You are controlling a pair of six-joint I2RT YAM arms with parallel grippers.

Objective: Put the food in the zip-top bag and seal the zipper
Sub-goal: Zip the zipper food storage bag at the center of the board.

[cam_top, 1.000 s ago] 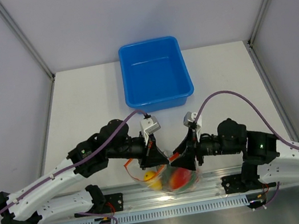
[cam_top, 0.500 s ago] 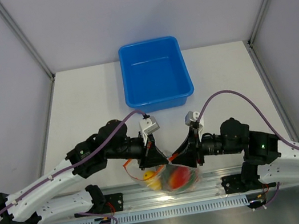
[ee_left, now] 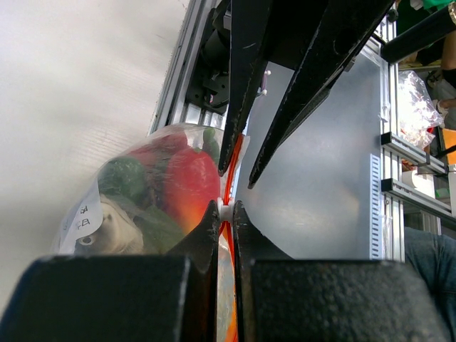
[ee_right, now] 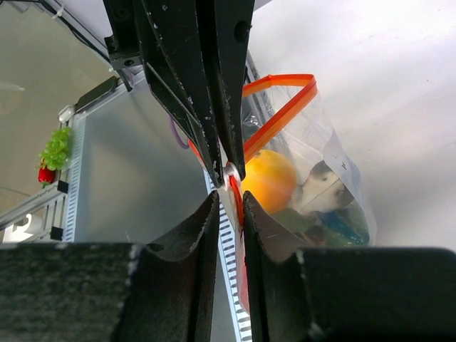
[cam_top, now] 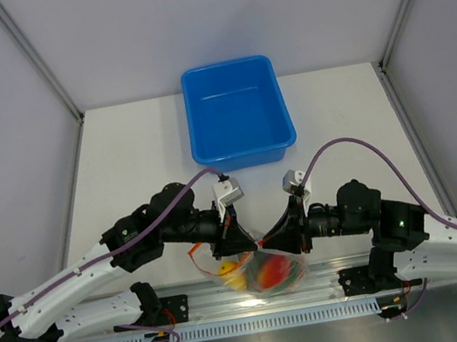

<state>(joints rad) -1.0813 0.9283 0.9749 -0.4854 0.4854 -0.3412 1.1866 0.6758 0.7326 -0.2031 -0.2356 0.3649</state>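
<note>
The clear zip-top bag hangs at the table's near edge, held by my left gripper. Inside is the food: a red-orange fruit and a yellow piece. The left wrist view shows the red fruit, green pieces and the grey fish. My left gripper is shut on the white slider of the orange zipper. My right gripper is closing on the zipper strip, facing it tip to tip. Beyond the left gripper the zipper gapes open above the orange fruit.
The blue tub stands at the back middle of the white table. A slotted aluminium rail runs below the bag along the near edge. Grey walls close in the table on three sides.
The right gripper shifted slightly about a second ago and the bag hangs a little narrower. The right gripper's fingers have closed from about half open to nearly shut.
</note>
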